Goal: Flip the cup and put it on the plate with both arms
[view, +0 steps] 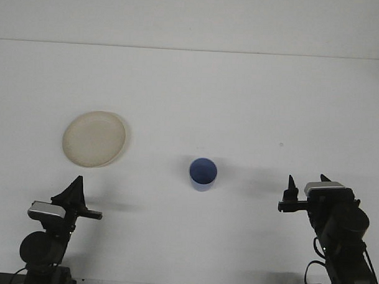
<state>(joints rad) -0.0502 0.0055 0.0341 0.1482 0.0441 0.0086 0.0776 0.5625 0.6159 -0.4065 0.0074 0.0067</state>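
At the bottom edge of the frame we see both arms low, their bases cut off by the lower border. In the lower left corner our left gripper [74, 191] sits above a round black joint; its dark fingers [71, 192] overlap into a single pointed shape from this angle, so we cannot tell whether they are parted or closed, and we see nothing held between them. In the lower right corner our right gripper [306, 183] points upward, with two thin black fingertips [291, 183] standing apart and a clear gap between them, so it is released and holds nothing. A pale camera block sits just behind those fingertips, and the arm below it is a dark mass whose links we cannot separate.

Farther up, near the middle of the frame, the blue cup [202, 174] stands upright on the white table [241, 94], mouth open toward us, well apart from both grippers and touched by neither. Its shadow falls faintly to the right.

Farther still, in the left-centre of the frame, the cream plate [94, 138] lies flat and bare, well apart from the cup. Beyond it the table runs to a pale back edge near the top.
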